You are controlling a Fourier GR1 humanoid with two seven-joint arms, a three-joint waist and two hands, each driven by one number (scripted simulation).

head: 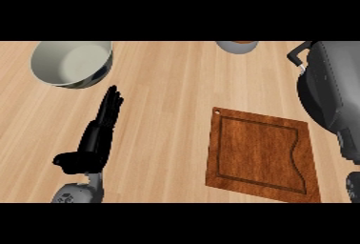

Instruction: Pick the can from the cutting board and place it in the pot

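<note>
The brown wooden cutting board (260, 152) lies right of centre with nothing on it. The pot (72, 62), pale inside with a grey wall, stands at the upper left. A small grey cylinder with a brownish top (237, 46) is cut off by the upper edge; I cannot tell whether it is the can. My left hand (98, 138) rests on the counter below the pot, open, fingers straight and pointing away. My right forearm (330, 90) fills the right edge, raised close to the view. A black part of the right hand (297, 56) shows at its top; what it holds is hidden.
Bare wooden counter (165, 100) lies between the pot, my left hand and the board. The raised right forearm hides the counter along the right edge.
</note>
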